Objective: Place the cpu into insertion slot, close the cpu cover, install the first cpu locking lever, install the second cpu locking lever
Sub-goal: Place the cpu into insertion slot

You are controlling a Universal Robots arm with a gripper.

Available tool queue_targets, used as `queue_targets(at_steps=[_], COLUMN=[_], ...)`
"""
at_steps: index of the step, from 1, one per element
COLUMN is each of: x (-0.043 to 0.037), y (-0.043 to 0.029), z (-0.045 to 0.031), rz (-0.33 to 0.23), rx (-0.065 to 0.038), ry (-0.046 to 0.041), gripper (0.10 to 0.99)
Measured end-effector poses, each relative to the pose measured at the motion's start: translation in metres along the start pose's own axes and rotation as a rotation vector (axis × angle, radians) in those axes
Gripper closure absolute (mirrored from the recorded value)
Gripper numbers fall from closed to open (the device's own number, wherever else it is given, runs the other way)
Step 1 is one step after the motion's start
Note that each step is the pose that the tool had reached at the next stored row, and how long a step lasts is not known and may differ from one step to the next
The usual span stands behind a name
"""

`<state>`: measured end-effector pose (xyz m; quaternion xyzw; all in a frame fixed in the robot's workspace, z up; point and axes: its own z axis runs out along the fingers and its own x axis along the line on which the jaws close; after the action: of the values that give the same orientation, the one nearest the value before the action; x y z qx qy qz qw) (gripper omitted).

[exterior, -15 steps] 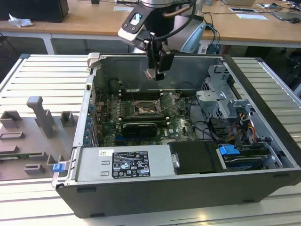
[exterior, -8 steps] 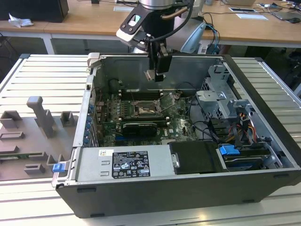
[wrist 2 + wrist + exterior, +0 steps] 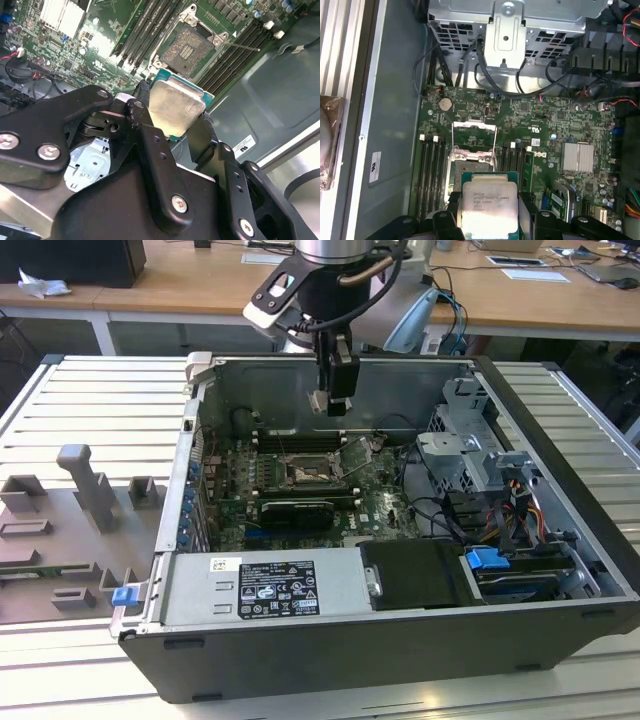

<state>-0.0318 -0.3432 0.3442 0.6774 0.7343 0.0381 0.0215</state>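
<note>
My gripper (image 3: 328,400) hangs inside the open computer case, shut on the cpu (image 3: 320,400). In both wrist views the cpu (image 3: 176,106) (image 3: 489,204) sits gripped by its edges between the black fingers (image 3: 145,115), its pale metal top showing. The insertion slot (image 3: 472,161) (image 3: 187,47) (image 3: 304,476) lies bare on the green board, below and a little ahead of the chip. Its cpu cover (image 3: 473,134) stands hinged open beyond the slot. A thin wire locking lever (image 3: 241,46) sticks out free beside the socket.
Long black memory slots (image 3: 432,170) flank the socket on both sides. A metal drive cage (image 3: 507,30) with looping black cables, a finned heatsink (image 3: 577,157) and the power supply (image 3: 265,590) crowd the case. Grey fixtures (image 3: 85,495) stand on the exterior view's left.
</note>
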Motion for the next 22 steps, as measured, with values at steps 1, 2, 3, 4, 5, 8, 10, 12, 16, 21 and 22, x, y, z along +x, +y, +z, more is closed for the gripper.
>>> queue_targets(at_steps=[1, 2, 3, 4, 5, 8, 10, 12, 16, 21, 22], x=[0.0000, 0.0000, 0.0000, 0.0000, 0.0001, 0.0001, 0.0000, 0.0000, 0.0000, -0.0001, -0.0001], y=[0.0000, -0.0001, -0.0002, -0.0003, -0.0004, -0.0006, -0.0007, -0.0008, -0.0024, -0.0047, -0.0052], z=[0.0001, 0.0001, 0.0001, 0.0002, 0.0002, 0.0006, 0.0011, 0.0021, 0.0098, 0.0210, 0.0234], rz=[0.004, 0.008, 0.012, 0.016, 0.019, 0.033, 0.063, 0.110, 0.132, 0.128, 0.119], rx=[0.000, 0.000, 0.000, 0.000, 0.000, -0.001, -0.001, -0.002, -0.003, -0.002, -0.002], ry=[-0.0003, -0.0006, -0.0009, -0.0013, -0.0015, -0.0026, -0.0052, -0.0093, -0.0111, -0.0116, -0.0107], gripper=[0.549, 0.549, 0.549, 0.549, 0.549, 0.549, 0.549, 0.549, 0.549, 0.549, 0.549])
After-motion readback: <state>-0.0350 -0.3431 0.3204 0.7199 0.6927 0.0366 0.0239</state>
